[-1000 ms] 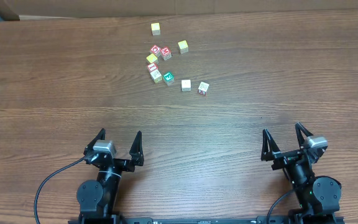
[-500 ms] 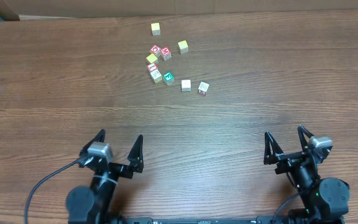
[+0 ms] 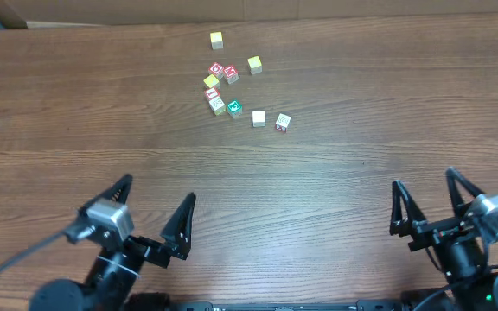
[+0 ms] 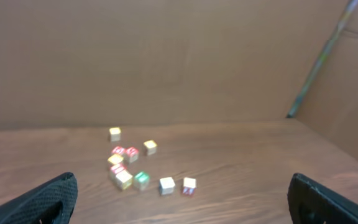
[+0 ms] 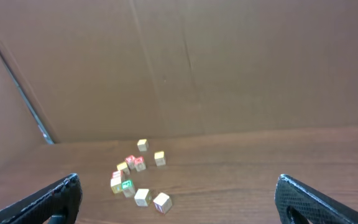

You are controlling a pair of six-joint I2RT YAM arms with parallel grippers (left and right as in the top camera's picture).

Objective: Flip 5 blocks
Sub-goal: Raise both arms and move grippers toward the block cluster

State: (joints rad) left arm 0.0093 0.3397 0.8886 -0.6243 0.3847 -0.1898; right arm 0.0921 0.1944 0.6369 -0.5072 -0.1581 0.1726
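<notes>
We swing our left gripper outward to the left and up, higher above the table; from overhead it now looms larger. Our right gripper shifts outward to the right and up likewise.

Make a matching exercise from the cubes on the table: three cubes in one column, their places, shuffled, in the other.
Cubes
1. green-faced block
2. lone yellow cube
3. printed pale block

Places (overhead view)
A. farthest right of all the cubes
B. farthest from the arms, apart from the rest
C. in the near row, just left of the plain pale block

Pairs: 1-C, 2-B, 3-A
</notes>
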